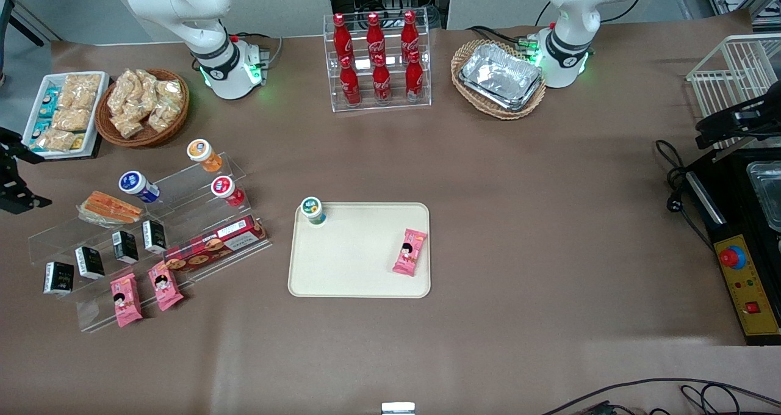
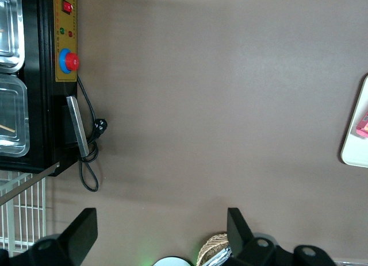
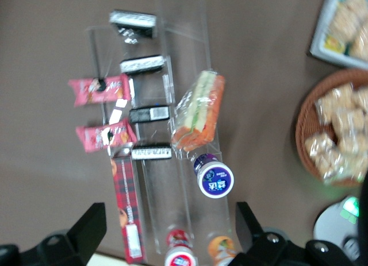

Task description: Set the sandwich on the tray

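Brown tabletop lay beneath the spread-fingered gripper (image 3: pixel 167 234), hovering above the clear-wrapped orange-and-cream wedge sandwich (image 3: pixel 198 112), apparently approaching, needing descent before reaching the cream rectangular tray (image 1: pixel 359 262).

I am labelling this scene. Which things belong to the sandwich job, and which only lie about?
Job: sandwich on the clear stand; tray; gripper, open above the stand.

Lying about: red biscuit box, cola bottles, foil trays, pink packet on the tray.

Even bright overhead light, soft shadows; right wrist view motion-blurred; foil trays (image 1: pixel 501 75) glare slightly.
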Robot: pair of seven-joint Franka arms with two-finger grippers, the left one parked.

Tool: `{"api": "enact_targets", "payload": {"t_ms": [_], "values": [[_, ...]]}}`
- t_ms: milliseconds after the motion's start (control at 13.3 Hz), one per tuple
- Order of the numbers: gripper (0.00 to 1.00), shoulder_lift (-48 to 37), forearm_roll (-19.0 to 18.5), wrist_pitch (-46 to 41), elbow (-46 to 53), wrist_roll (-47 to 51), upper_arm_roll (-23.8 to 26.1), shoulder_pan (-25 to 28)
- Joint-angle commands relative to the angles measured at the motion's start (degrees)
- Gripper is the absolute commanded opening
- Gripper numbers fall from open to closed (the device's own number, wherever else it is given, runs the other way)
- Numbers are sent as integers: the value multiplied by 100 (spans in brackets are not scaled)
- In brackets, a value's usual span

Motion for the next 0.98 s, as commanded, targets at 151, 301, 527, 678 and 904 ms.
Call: {"api": "enact_targets", "payload": {"t_ms": [151,301,527,678,904], "values": [[100,464,47,183,91,1102,-267,-313],[100,693,336,384,4,1120,-294,-586],[100,730,513,858,-443,1470,-294,-631],[100,677,522,1263,-786,1691,-285,-622],[100,563,680,1904,-1322,1902,-294,-622]]}}
